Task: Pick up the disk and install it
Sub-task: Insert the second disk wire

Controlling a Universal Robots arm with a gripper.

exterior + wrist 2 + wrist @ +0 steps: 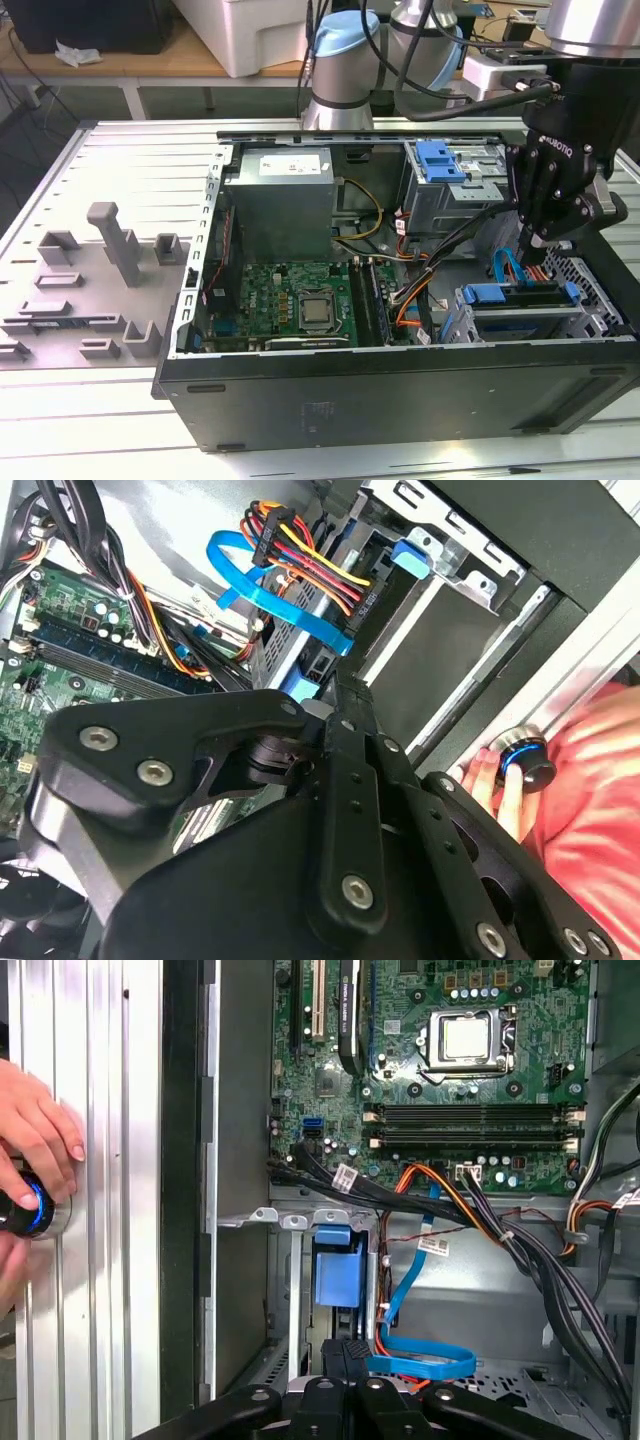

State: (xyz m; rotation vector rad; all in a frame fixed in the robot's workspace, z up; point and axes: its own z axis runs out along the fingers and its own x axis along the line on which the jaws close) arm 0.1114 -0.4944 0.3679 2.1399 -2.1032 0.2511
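The disk (520,295), edged by a blue frame, lies in the drive cage at the case's front corner, on the exterior view's right. In the first wrist view its blue frame (332,1265) sits inside the bay. The second wrist view shows the disk (300,630) with a blue cable and coloured wires plugged into its end. My gripper (533,243) hangs just above the disk with its black fingers (345,695) pressed together and nothing between them. Whether the tips touch the frame is hidden.
The open case holds a grey power-supply box (278,200), a green motherboard (290,300), a second cage with a blue clip (440,160) and loose cables (430,260). A person's hand (35,1140) rests on a blue-ringed knob (25,1210) outside the case. Grey fixture blocks (110,240) stand at the exterior view's left.
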